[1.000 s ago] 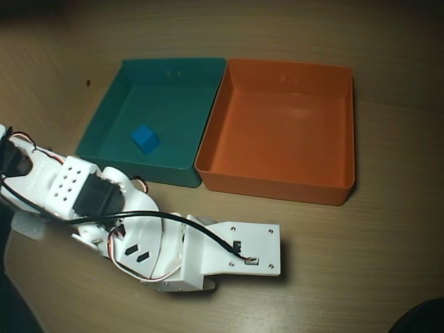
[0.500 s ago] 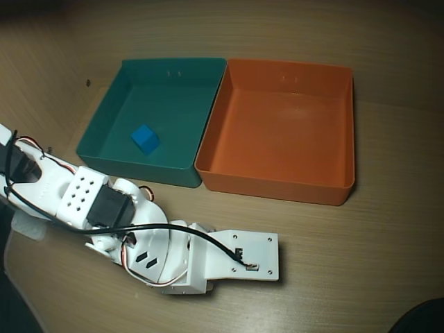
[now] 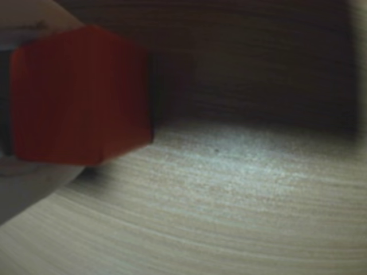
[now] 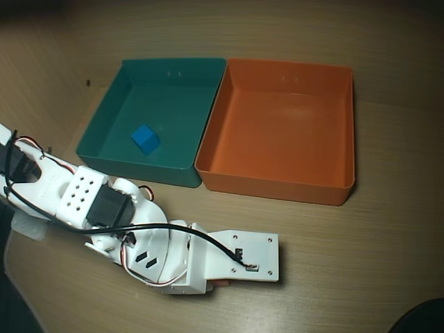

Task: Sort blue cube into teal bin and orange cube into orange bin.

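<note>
My claw [image 3: 23, 103] pinches the orange cube [image 3: 80, 94] just above the counter [image 3: 241, 200], because it belongs in the orange bin [image 4: 281, 125]. The blue cube [image 4: 145, 139] already sits in the teal bin [image 4: 159, 83] beside that orange bin.

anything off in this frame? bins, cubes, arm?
Nothing stands out. The blue cube lies in the teal bin, the orange bin beside it is empty and undamaged, and the orange cube sits close against the gripper in the wrist view. No spills or damage visible.
</note>
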You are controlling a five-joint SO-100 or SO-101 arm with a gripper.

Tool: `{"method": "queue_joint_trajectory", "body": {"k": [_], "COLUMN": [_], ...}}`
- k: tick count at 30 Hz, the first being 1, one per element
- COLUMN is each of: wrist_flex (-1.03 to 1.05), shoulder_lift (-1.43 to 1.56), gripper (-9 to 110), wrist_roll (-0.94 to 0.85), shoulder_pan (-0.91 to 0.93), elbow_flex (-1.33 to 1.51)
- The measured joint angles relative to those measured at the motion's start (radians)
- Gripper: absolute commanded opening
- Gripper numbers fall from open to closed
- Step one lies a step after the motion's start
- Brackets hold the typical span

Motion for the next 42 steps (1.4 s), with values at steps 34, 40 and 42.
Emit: {"method": "queue_joint_trajectory", "body": {"k": [34,40,42], "wrist_flex": [0.000,0.000,0.005], "shoulder_lift": [0.417,0.399,0.351], "gripper": [-6,-6,-6], "wrist_roll": [0.000,0.000,0.000], "shoulder_pan": [-0.370,-0.420,-0.440], "elbow_flex": [-0.017,-0.049,-0.106]}}
